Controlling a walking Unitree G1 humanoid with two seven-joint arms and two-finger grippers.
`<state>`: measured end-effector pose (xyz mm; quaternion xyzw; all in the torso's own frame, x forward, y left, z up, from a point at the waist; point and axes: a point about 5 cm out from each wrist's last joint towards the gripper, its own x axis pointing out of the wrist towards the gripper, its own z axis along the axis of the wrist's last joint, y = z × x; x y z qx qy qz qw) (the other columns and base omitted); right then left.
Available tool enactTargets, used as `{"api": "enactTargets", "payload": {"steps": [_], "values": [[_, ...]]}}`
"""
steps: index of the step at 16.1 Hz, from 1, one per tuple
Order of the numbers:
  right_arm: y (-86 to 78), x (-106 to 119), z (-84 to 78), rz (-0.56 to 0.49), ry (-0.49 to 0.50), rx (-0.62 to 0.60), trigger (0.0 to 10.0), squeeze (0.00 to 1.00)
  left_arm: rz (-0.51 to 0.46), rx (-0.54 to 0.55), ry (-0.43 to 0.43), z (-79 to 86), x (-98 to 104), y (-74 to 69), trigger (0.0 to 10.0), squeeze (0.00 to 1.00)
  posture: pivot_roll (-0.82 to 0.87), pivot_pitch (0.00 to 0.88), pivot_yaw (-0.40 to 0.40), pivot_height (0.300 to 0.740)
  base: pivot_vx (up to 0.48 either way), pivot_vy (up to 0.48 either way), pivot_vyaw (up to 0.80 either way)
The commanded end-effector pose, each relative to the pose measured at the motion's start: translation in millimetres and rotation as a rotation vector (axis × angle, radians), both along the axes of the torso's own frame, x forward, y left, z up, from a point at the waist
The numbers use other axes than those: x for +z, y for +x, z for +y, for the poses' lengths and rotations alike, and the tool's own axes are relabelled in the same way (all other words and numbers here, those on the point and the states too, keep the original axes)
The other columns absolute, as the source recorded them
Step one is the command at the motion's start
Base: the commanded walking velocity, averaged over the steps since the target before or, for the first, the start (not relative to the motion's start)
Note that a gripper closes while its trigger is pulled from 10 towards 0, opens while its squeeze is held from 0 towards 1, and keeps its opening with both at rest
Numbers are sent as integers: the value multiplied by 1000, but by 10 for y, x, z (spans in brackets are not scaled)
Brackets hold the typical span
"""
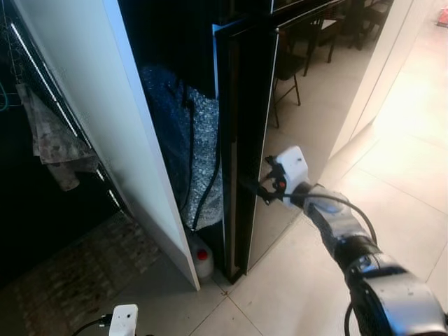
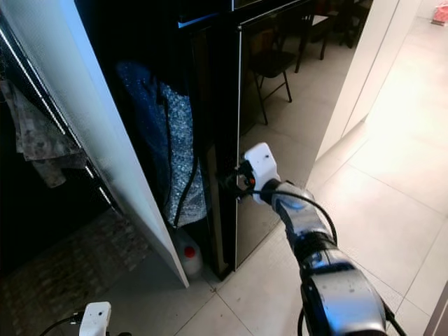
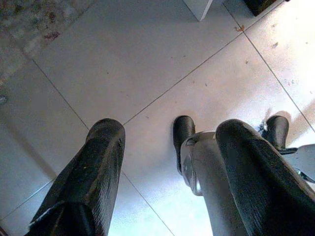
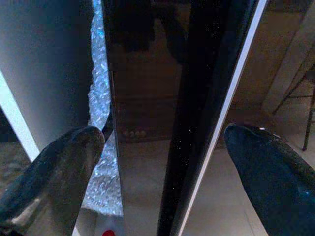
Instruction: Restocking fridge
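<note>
While the right tool [image 4: 162,162] stands with fingers apart astride the black fridge door's edge [image 1: 241,140], a shallow or skewed closing risks slipping off the glossy panel.

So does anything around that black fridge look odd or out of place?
Yes: bubble wrap and a black cable are wedged between the fridge and the white panel, and a red-capped jug sits on the floor there.
</note>
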<state>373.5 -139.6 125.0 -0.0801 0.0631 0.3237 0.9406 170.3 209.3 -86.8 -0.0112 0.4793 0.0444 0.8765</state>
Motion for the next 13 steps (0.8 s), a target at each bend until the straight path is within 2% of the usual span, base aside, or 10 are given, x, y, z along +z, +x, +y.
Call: {"api": "enactTargets", "payload": {"steps": [1,8,9,11,13], "values": [[39,67,53,-22,-10,7,10000,0,11,22,4,37,-14,-45,10000,0,70,7,48,740,0,0,0],[138,201,96,-68,-30,-73,10000,0,13,20,9,55,-14,-53,10000,0,78,0,53,740,0,0,0],[141,219,98,-75,20,-89,10000,0,12,26,8,56,-14,-55,10000,0,81,2,48,740,0,0,0],[91,142,91,-76,72,-102,10000,0,14,26,8,57,-16,-60,10000,0,72,3,53,740,0,0,0],[-13,-28,62,-72,89,-124,10000,0,20,10,7,51,-19,-62,10000,0,58,7,55,740,0,0,0]]}}
